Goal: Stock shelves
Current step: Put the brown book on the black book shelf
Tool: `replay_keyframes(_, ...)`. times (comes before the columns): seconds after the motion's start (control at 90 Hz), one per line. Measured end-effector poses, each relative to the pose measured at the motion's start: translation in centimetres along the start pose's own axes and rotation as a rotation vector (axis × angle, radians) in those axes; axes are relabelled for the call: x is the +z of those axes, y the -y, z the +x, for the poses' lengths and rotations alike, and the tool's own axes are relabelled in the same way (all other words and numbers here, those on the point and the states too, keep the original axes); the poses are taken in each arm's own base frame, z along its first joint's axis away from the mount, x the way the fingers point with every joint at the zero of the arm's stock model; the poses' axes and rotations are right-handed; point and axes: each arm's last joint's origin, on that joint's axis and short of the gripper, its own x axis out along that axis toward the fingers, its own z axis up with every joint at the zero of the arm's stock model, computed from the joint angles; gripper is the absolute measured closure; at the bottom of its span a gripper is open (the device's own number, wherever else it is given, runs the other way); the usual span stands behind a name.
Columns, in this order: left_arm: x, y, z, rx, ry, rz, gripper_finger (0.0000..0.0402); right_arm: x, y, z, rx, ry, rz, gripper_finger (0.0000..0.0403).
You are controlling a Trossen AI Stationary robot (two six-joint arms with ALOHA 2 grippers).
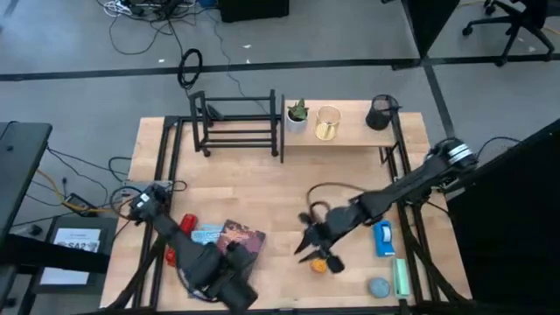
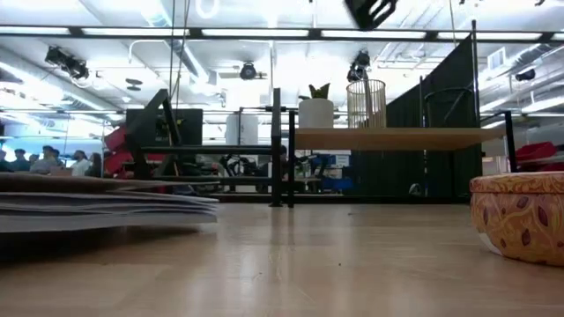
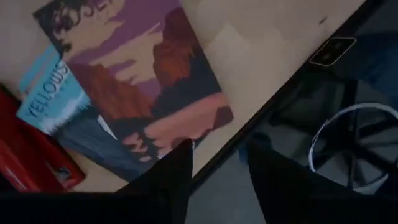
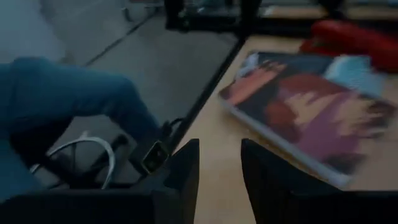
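High view shows the shelves along the far edge of the tabletop (image 1: 262,184): the black metal-bar rack (image 1: 236,122), low and open with upright ends, on the left, and touching its right end the wider pale wooden plank shelf (image 1: 350,131) on thin black posts. The rack's bars look bare. On the plank stand a small green plant in a white pot (image 1: 297,115), a gold wire cup (image 1: 328,122) with fine upright ribs, and a black mesh cup (image 1: 380,112) at the far right end.

Well apart from the shelves, near the front of the table, the right gripper (image 1: 311,241) hangs just above a small round orange thing (image 1: 320,262). Its two dark fingers (image 4: 186,168) stand slightly apart, with only bare wood showing between them. The left gripper (image 3: 214,171) sits at the front left edge beside a stack of flat glossy books (image 1: 229,238), the top cover printed in purple and rust; its jaws are narrowly parted and hold nothing. A red stapler (image 1: 179,232) lies next to the books.

On the right side lie a blue-and-white box (image 1: 383,238), a pale green stick-shaped packet (image 1: 402,278) and a round grey disc (image 1: 378,287)
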Motion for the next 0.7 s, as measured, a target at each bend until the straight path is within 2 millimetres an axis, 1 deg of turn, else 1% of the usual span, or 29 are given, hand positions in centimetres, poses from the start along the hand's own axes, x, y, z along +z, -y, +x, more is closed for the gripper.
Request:
replay_keyframes(0.089,-1.8,-1.3,0.4,0.046,0.021,-0.070,0.0269,-0.2,0.0,2.3,0.023,-0.036,0.033,0.0314)
replay_keyframes(0.211,-3.6,-4.2,1.0,0.070,0.066,-0.185,0.0269,0.0,-0.4,4.5,0.076,-0.053,0.049,0.0314)
replay_keyframes(0.3,-3.9,-6.8,1.6,-0.007,0.119,-0.276,0.0269,0.2,-0.9,5.5,0.092,-0.056,0.060,0.0314)
replay_keyframes(0.344,-3.8,-8.3,2.1,-0.081,0.142,-0.318,0.0269,0.3,-0.9,5.8,0.096,-0.056,0.074,0.0314)
replay_keyframes(0.389,-3.7,-9.8,2.9,-0.145,0.160,-0.348,0.0269,0.2,-0.9,6.0,0.094,-0.058,0.091,0.0314)
replay_keyframes(0.456,-3.6,-11.8,4.6,-0.214,0.170,-0.370,0.0269,-0.2,-0.6,6.2,0.073,-0.082,0.127,0.0314)
replay_keyframes(0.544,-3.3,-14.3,6.8,-0.248,0.171,-0.386,0.0269,-0.8,-0.3,6.3,-0.015,-0.114,0.177,0.0314)
replay_keyframes(0.622,-3.2,-15.9,8.7,-0.256,0.176,-0.405,0.0268,-1.2,-0.1,6.6,-0.057,-0.130,0.214,0.0314)
replay_keyframes(0.7,-3.2,-16.8,10.7,-0.271,0.181,-0.411,0.0268,-1.6,0.3,7.1,-0.076,-0.130,0.256,0.0314)
